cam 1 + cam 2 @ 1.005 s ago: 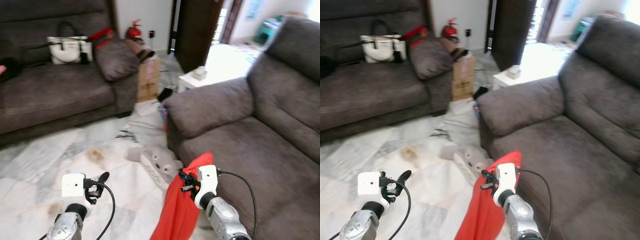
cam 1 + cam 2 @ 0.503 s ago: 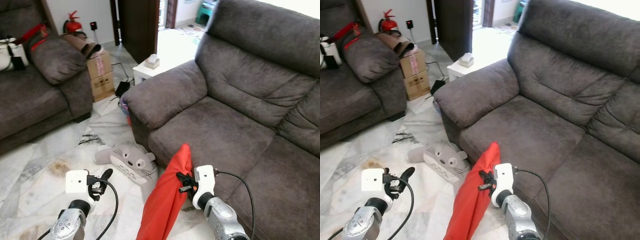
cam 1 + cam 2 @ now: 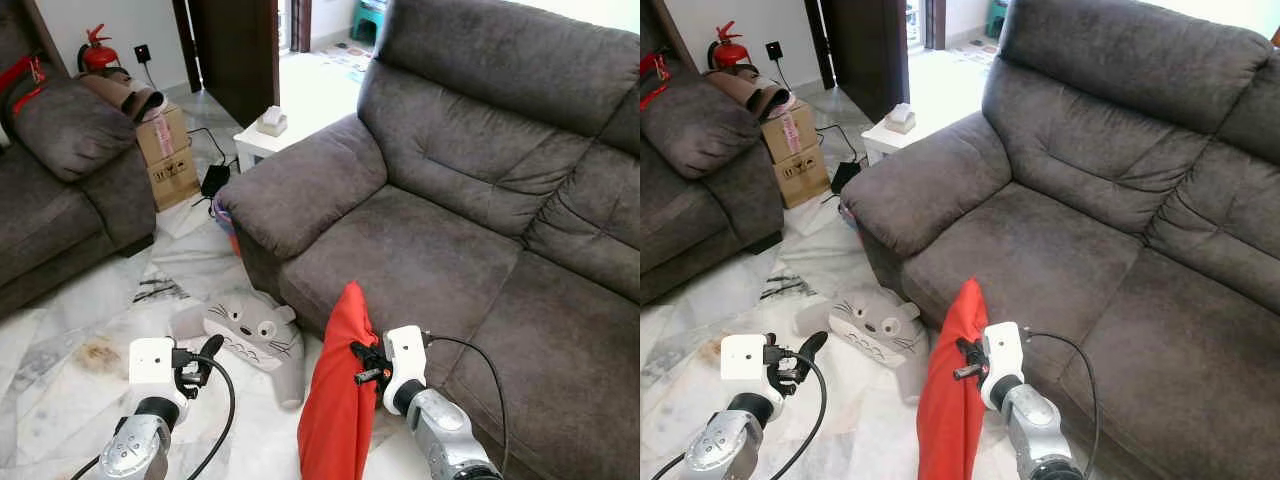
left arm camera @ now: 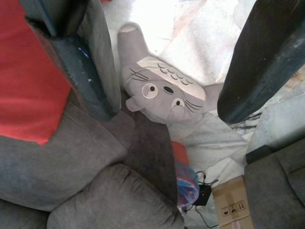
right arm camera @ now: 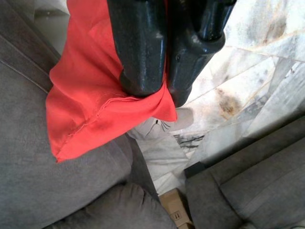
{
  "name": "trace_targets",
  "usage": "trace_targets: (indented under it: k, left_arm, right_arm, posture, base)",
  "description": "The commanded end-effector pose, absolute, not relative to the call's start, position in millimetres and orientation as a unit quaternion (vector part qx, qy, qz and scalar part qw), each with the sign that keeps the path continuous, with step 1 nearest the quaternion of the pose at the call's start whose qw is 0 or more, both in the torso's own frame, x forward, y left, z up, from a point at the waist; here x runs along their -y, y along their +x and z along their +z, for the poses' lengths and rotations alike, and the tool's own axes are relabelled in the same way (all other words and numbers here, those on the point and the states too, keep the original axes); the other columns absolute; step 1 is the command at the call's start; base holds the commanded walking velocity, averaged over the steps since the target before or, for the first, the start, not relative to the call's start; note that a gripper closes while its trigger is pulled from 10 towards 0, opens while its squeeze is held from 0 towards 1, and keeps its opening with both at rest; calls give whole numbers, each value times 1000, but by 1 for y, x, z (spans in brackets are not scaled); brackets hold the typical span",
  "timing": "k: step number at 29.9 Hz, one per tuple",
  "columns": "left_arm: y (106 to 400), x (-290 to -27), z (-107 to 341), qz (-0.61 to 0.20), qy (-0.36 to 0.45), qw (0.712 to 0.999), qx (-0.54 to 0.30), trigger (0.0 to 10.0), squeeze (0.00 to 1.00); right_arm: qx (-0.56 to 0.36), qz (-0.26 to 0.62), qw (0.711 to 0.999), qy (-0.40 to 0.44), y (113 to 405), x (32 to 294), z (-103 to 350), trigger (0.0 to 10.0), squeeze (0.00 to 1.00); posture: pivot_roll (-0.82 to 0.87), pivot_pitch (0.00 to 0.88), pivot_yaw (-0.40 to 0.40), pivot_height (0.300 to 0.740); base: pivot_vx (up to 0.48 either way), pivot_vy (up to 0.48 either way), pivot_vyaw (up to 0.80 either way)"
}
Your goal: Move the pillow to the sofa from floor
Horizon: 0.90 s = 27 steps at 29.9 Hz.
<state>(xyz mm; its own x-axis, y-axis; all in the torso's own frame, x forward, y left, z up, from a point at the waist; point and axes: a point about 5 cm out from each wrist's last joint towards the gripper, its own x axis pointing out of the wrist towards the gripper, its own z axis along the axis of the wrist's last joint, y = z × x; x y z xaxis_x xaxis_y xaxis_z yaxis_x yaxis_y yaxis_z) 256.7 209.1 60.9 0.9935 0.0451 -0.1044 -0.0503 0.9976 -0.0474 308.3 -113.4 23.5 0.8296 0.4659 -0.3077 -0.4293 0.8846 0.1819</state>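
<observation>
Gripping a corner of the red pillow with its black fingers pinched tight, the right gripper holds the cushion up at the lower centre of the head view, the fabric hanging limp toward the marble floor.

Reading from the left of the frame: a second grey sofa with its own cushion fills the upper left, a cardboard box beside it. Lower left, the left gripper hovers over the floor with fingers spread and nothing between them. A grey Totoro plush lies on the tiles just beside the near sofa's front. At centre hangs the pillow — its long axis running almost straight down, top corner in the right gripper, lower end out of sight at the bottom edge.

Right of that spreads the grey sofa, its seat close against the pillow's right side. The seat lies up and to the right of the holding arm — the nearer one — so the carry looks nearly done, with only a short swing over the cushion edge likely needed before release.
</observation>
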Motion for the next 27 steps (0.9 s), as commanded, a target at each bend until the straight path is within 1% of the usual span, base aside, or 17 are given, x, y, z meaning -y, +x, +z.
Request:
trace_targets:
  k: [1,5,7,12,19,21,27]
  left_arm:
    - [256,-211,62,26,-16,998,-49,10000,0]
    - [256,-212,62,30,-15,998,-50,10000,0]
    - [257,-212,62,31,-14,998,-50,10000,0]
    - [257,-213,63,34,-16,998,-48,10000,0]
    - [256,-211,62,35,-19,998,-49,10000,0]
    - [256,-211,61,34,-20,998,-51,10000,0]
    - [257,-212,62,33,-16,998,-53,10000,0]
  right_arm:
    - [-101,238,965,41,327,111,53,10000,0]
    - [-87,229,969,37,335,111,62,10000,0]
    - [-72,222,972,32,344,110,73,10000,0]
    - [-62,220,973,37,348,109,80,10000,0]
    - [-68,216,973,37,344,111,74,10000,0]
    - [-75,199,977,34,342,118,69,10000,0]
    - [-77,182,980,30,343,123,69,10000,0]
  posture:
    - [213,108,-52,740]
    - [210,115,-47,740]
    - [207,117,-45,740]
    - [210,118,-47,740]
    - [211,121,-46,740]
    - [208,121,-44,740]
    - [208,120,-41,740]
  base:
    - [0,0,-781]
    - [0,0,-781]
    - [0,0,-781]
    - [0,0,-781]
    - [0,0,-781]
    - [0,0,-781]
    - [0,0,-781]
